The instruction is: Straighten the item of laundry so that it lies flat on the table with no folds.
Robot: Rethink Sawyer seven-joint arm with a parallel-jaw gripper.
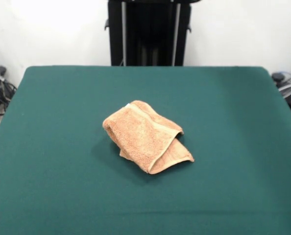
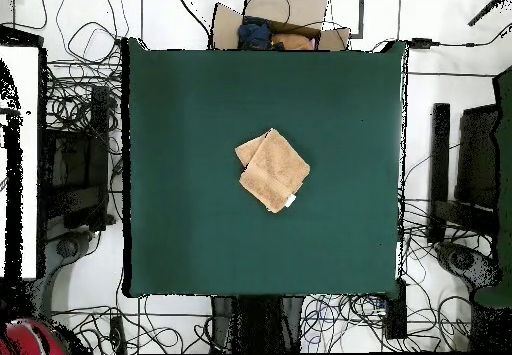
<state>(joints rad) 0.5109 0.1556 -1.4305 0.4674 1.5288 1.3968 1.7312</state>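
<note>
A peach-orange terry towel (image 1: pixel 146 135) lies near the middle of the dark green table (image 1: pixel 52 147). It is folded over on itself into a thick slanted bundle, with a border band running along the top layer and a lower corner poking out toward the front right. In the overhead view the towel (image 2: pixel 272 169) shows as a tilted folded shape with a small flap at its upper left and a white tag at its lower right edge. The table (image 2: pixel 190 221) is far larger than the towel. No gripper or arm shows in either view.
The robot's black pedestal (image 1: pixel 149 32) stands behind the table's far edge. A cardboard box with clothes (image 2: pixel 278 33) sits past the table's top edge in the overhead view. Cables and dark equipment (image 2: pixel 80 161) lie on the floor at both sides.
</note>
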